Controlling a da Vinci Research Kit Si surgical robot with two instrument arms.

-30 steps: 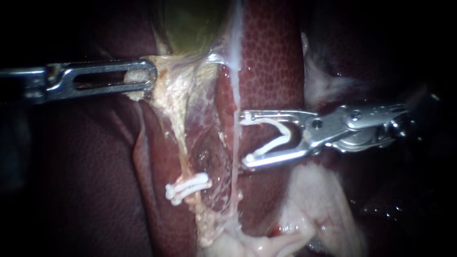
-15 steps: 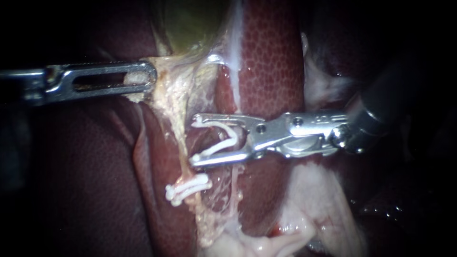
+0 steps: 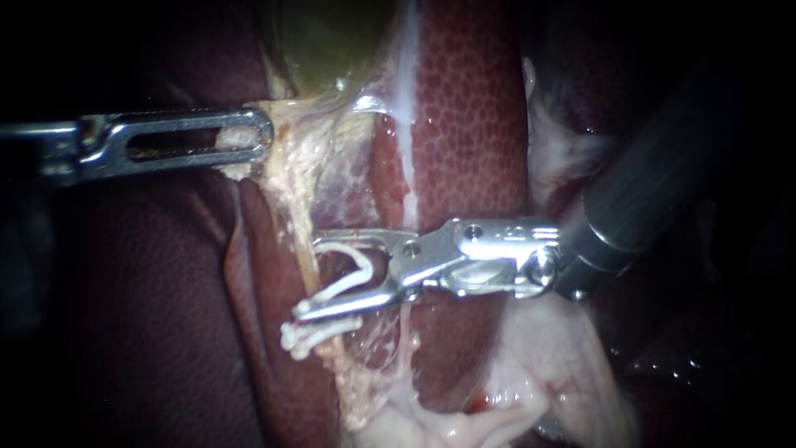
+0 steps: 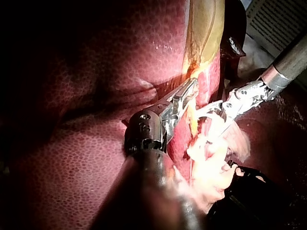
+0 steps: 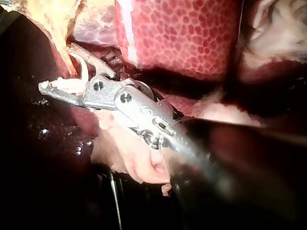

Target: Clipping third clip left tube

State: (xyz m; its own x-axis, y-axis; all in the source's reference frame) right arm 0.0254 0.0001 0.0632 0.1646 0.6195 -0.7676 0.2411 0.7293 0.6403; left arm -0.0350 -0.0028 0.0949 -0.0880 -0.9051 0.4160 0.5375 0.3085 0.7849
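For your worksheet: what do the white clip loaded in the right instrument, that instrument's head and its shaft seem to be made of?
The clip: probably plastic; opaque white, matt, smoothly curved. The right instrument, at its head: metal, likely steel; bright silver, sharp glints. Its shaft: dark, satin sheen; coated metal or composite, cannot tell.

Right instrument [image 3: 308,278] shiny metal; clip [image 3: 336,288] matt, probably plastic; liver [image 3: 473,124] glossy, pebbled.
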